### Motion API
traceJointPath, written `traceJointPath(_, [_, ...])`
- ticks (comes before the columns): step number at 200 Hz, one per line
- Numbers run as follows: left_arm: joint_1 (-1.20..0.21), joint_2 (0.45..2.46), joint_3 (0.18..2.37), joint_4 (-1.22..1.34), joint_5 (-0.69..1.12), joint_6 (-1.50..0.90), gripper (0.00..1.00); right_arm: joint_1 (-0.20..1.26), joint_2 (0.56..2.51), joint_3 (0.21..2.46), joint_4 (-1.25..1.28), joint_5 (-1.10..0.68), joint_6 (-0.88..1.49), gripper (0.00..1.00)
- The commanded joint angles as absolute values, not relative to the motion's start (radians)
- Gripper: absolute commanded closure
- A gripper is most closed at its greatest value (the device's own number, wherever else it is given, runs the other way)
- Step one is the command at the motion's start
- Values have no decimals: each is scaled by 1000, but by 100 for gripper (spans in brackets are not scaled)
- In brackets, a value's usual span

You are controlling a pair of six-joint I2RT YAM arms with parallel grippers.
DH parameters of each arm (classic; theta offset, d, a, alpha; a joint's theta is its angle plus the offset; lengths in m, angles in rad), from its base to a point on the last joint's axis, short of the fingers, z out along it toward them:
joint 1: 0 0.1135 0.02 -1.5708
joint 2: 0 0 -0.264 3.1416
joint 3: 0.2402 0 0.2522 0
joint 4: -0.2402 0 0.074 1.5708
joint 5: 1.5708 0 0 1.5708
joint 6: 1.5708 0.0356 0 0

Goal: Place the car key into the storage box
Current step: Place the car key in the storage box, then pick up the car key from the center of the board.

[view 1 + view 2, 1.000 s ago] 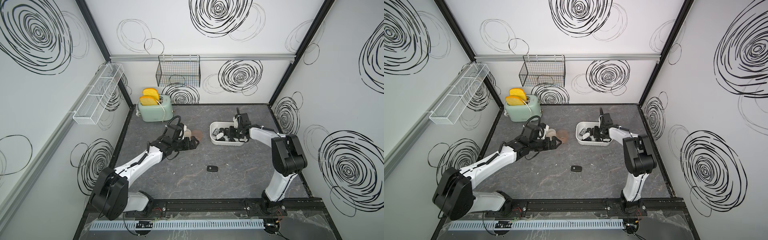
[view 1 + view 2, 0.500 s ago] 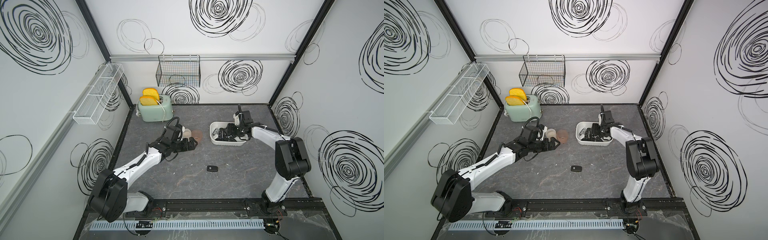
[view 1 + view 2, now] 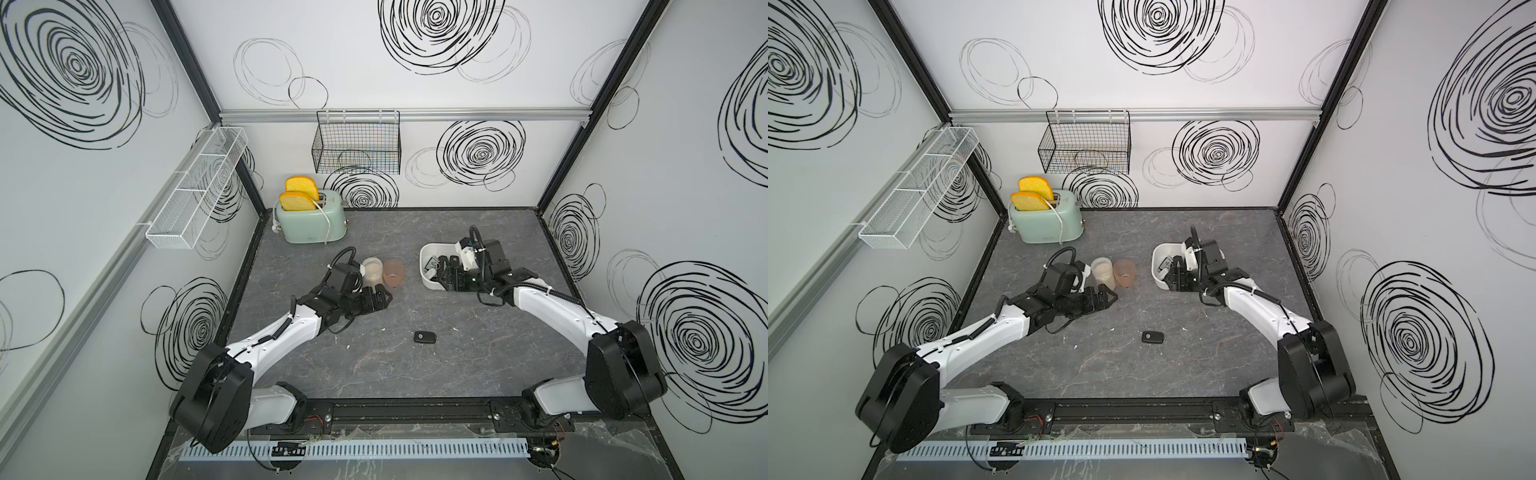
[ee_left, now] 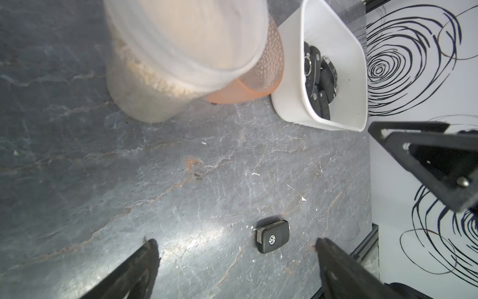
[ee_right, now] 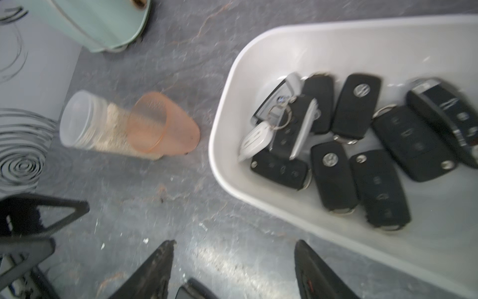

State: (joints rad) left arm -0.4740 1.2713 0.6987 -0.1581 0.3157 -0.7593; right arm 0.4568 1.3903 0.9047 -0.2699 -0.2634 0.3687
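The storage box (image 4: 289, 98) sits on the right of the desk (image 3: 478, 374), towards the far side, and it already holds a heap of black keys (image 5: 357, 108). One car key (image 3: 425, 336) lies out on the bare desk, around the middle and well apart from the box, with nothing touching it. The right fingers (image 5: 160, 261) hang spread apart at the box's near edge, gripping nothing I can make out. The left fingers (image 4: 144, 259) are wide open and empty beside the two cups (image 3: 374, 268). By my reckoning the job is unfinished: that key wants picking up, carrying across and dropping in.
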Motion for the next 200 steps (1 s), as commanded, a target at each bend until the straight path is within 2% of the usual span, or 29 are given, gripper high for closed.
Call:
traceJointPath(1, [-480, 1211, 650, -127, 299, -820, 2, 532, 1325, 856, -302, -256, 343, 24])
traceJointPath(72, [-489, 1044, 502, -158, 270, -908, 2, 746, 1289, 748, -293, -255, 328, 17])
traceJointPath(144, [-499, 862, 379, -174, 238, -1015, 2, 831, 1390, 755, -339, -186, 246, 12])
traceJointPath(200, [-498, 894, 389, -178, 269, -986, 2, 877, 1506, 815, -376, -92, 172, 12])
